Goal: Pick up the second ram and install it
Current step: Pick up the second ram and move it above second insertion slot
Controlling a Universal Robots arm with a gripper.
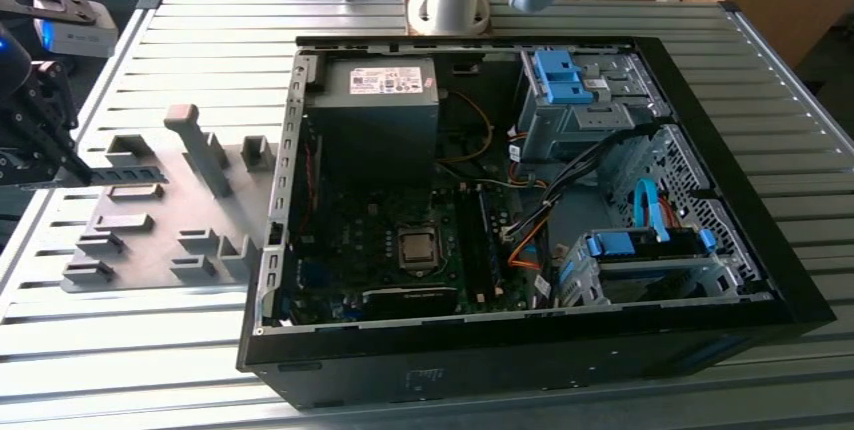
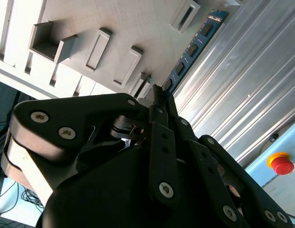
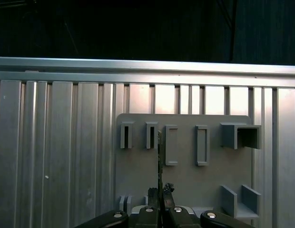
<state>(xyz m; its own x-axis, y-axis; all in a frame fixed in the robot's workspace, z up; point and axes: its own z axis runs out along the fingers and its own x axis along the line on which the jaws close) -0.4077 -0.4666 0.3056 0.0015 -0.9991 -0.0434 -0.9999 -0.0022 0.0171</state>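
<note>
Gripper (image 2: pixel 159 95) clamped shut on the second ram (image 2: pixel 195 47), pinching it at one end, so the blue board juts out long past the grip in the second wrist view. In the first wrist view it reads edge-on, hanging over the grey holder plate (image 3: pixel 185 175), lined up between two of its slots and, as far as I can judge, clear of them. The open computer case (image 1: pixel 534 345) sits right beside the holder plate on the ribbed surface (image 1: pixel 174 40). Held by the end, the stick has leverage, so I reckon: firm squeeze, slow travel, board kept square, no brushing the holder blocks
</note>
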